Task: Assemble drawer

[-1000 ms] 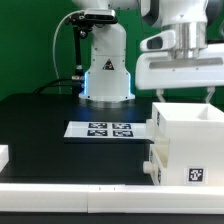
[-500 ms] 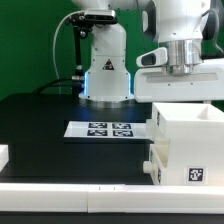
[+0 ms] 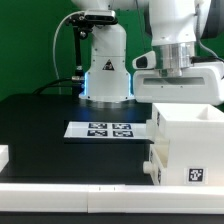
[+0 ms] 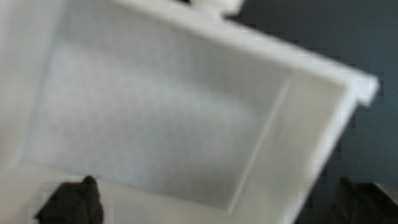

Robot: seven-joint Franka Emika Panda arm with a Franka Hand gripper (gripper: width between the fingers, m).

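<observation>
The white drawer housing (image 3: 186, 146) stands at the exterior view's right, open side up, with a black-and-white tag (image 3: 195, 174) on its front and round knobs (image 3: 151, 165) on its left face. My gripper (image 3: 181, 100) hangs just above its back rim; the fingertips are hidden behind the rim there. In the blurred wrist view the housing's open white inside (image 4: 169, 110) fills the picture. My gripper (image 4: 217, 205) is open, its dark fingertips (image 4: 75, 200) set wide apart with nothing between them.
The marker board (image 3: 109, 129) lies flat on the black table left of the housing. The robot base (image 3: 105, 65) stands behind it. A small white part (image 3: 3, 156) sits at the far left edge. A white rail (image 3: 70, 195) runs along the front.
The gripper has come down and shifted toward the exterior view's left, now low behind the housing's back rim. The housing has not moved.
</observation>
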